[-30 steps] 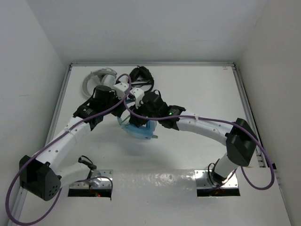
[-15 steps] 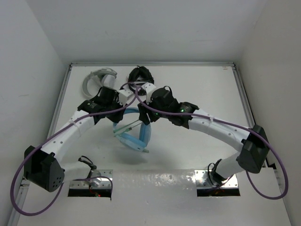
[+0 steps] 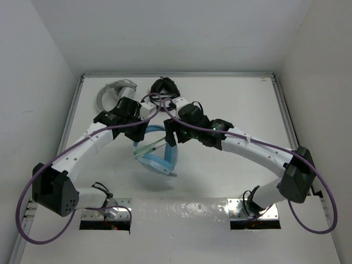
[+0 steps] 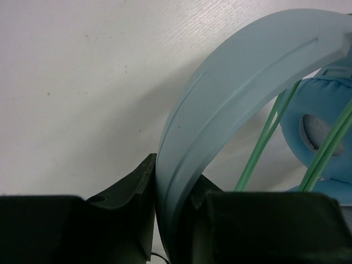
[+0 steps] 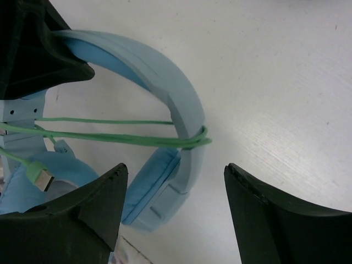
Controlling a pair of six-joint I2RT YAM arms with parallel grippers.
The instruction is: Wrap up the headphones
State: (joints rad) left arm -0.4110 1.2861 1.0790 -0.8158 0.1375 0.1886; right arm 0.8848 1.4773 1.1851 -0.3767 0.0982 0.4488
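At the bottom of the top view sit the two arm bases, and above them, about the middle of the white table (image 3: 231,181), are the headphones (image 3: 159,164). The left gripper (image 3: 142,127) comes in from the left and is clenched on the headband (image 4: 231,71). In the left wrist view the pale blue band runs up and to the right from between its dark fingers (image 4: 132,187). The right gripper (image 3: 169,133) hangs just right of it, over the headphones. In the right wrist view its jaws stand wide apart and grasp nothing, with an earcup (image 5: 157,176) below the gap. The green cable (image 5: 121,137) crosses in several strands from the left of that frame and loops round the band at centre right. Its plug (image 5: 41,175) hangs at lower left. Farther up the top view, near the table's back edge, lie grey headphones (image 3: 113,91) at upper left and black headphones (image 3: 165,86) just beside them.
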